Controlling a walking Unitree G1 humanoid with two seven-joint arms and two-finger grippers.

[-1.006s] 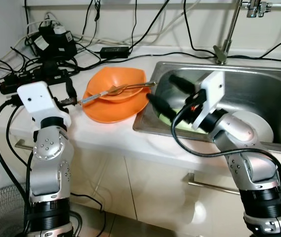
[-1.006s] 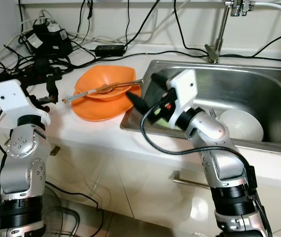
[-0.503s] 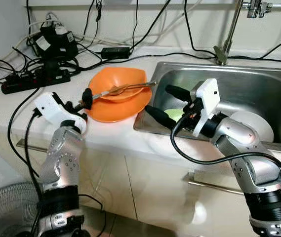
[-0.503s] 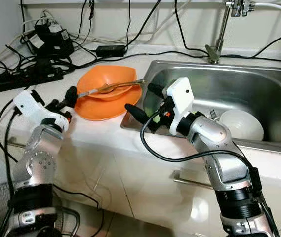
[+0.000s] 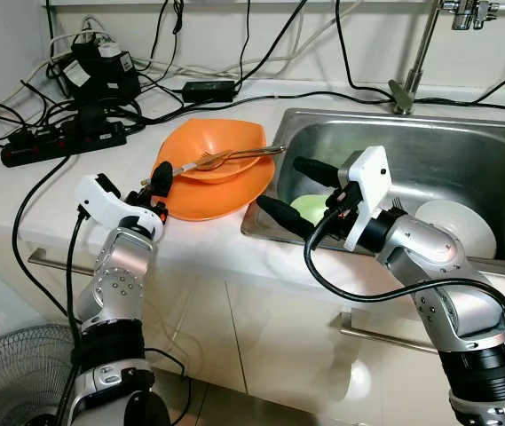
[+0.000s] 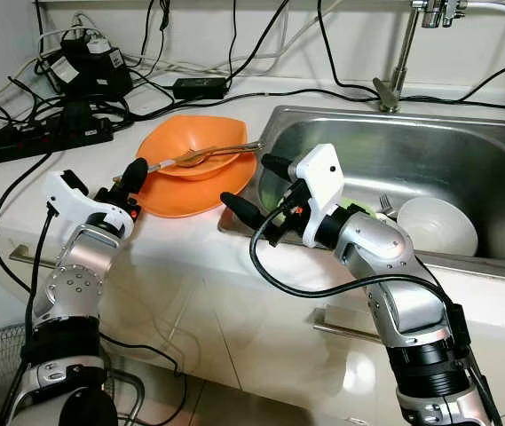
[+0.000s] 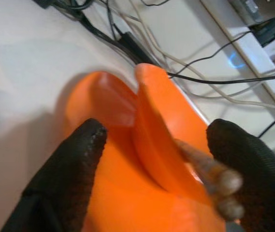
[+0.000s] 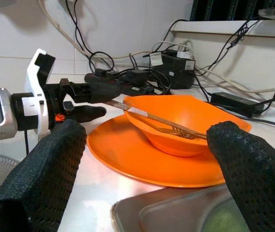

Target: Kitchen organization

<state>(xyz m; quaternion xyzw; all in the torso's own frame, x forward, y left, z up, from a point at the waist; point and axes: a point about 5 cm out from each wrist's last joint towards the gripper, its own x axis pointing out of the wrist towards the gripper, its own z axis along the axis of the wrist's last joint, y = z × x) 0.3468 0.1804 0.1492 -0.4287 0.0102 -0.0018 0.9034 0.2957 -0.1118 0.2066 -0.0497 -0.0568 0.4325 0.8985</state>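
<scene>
**Q:** What is on the table, and where are the robot's arms?

**A:** A white table holds an orange plate (image 5: 201,197) with an orange bowl (image 5: 216,146) sitting on it. A fork (image 5: 212,161) lies across the bowl, tines inside, its long handle sticking out over the rim toward the sink; a pair of chopsticks sticks out toward the robot's left. Just to the right is a steel sink (image 5: 465,160) holding a white bowl (image 5: 456,226) and something pale green (image 5: 310,207). Black cables and a power strip (image 5: 61,142) lie at the back left.

**Q:** And the jaws?

**A:** The left gripper (image 5: 156,182) is at the plate's near-left edge, close to the ends of the chopsticks. In the left wrist view its jaws stand wide apart with the bowl's rim and the chopsticks between them, holding nothing. The right gripper (image 5: 298,191) hangs over the sink's left corner, jaws spread wide and empty, pointing at the orange stack.

**Q:** How would those things handle?

**A:** By my judgement, the bowl and plate look like light, stiff plastic: not fragile, but smooth and likely slippery, so a pinch on the rim could slide. The fork seems thin and loose; it would probably roll or tip out if the bowl is tilted. Taking the fork by its handle first, then pinching the bowl's rim, looks safest.
</scene>
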